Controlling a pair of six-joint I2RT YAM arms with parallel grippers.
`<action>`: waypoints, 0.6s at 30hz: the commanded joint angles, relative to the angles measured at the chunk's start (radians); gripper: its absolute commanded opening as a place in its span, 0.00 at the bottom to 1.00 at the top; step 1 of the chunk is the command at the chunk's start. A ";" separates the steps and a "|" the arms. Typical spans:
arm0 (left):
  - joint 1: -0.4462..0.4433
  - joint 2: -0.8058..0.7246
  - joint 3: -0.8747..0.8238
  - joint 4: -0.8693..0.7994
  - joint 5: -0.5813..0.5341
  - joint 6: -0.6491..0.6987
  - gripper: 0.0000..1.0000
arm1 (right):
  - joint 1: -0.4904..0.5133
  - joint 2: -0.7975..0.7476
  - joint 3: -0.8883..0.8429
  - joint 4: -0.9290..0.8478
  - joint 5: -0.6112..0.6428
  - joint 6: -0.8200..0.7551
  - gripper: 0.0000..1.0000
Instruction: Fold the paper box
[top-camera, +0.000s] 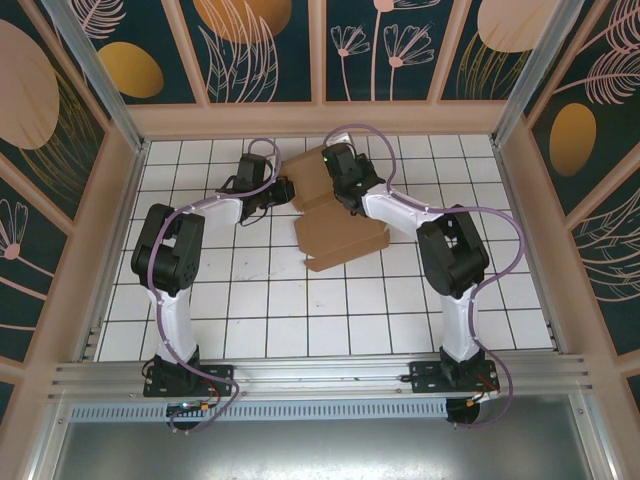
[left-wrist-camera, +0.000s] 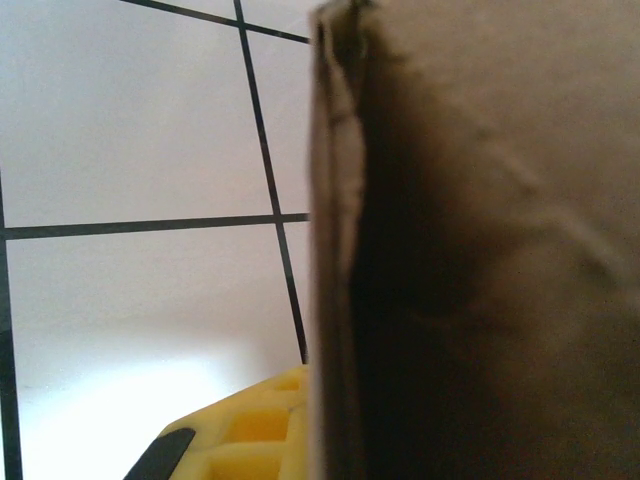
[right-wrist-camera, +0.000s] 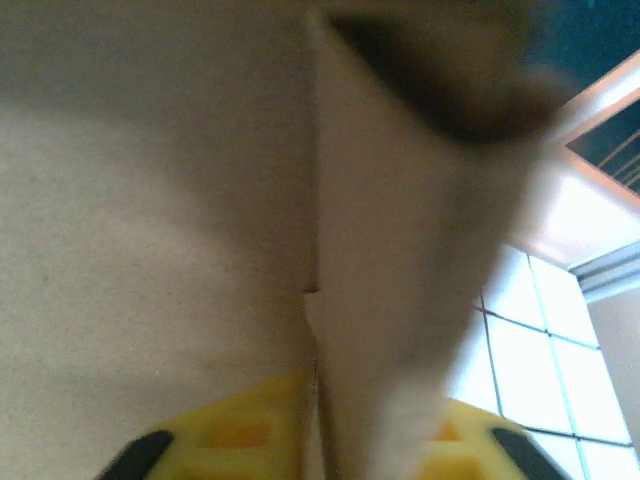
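The paper box (top-camera: 345, 235) is a brown cardboard sheet, partly folded, lying on the white tiled table at the centre back. My left gripper (top-camera: 285, 190) is at its left edge. In the left wrist view one yellow finger (left-wrist-camera: 240, 430) presses against a doubled cardboard edge (left-wrist-camera: 335, 250) and the other finger is hidden behind it; the left gripper (left-wrist-camera: 318, 390) is shut on that edge. My right gripper (top-camera: 338, 180) is over the box's rear part. In the right wrist view a standing flap (right-wrist-camera: 390, 250) runs between the two yellow fingers (right-wrist-camera: 230, 435), with the right gripper (right-wrist-camera: 345, 410) opening around it.
The tiled table (top-camera: 270, 300) is walled by a wooden frame, with its back rail (top-camera: 320, 120) just behind the box. Both arms reach inward from their bases (top-camera: 185, 375) at the near edge. Free tiles lie in front of the box.
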 joint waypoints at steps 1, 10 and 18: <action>-0.017 -0.032 0.038 0.079 0.071 -0.011 0.00 | 0.019 0.016 -0.002 -0.001 -0.041 0.025 0.32; -0.017 -0.016 0.052 0.057 0.039 -0.035 0.00 | 0.020 -0.089 -0.039 -0.003 -0.193 0.071 0.61; -0.016 -0.013 0.059 0.038 0.029 -0.036 0.00 | 0.011 -0.179 -0.070 -0.005 -0.230 0.099 0.79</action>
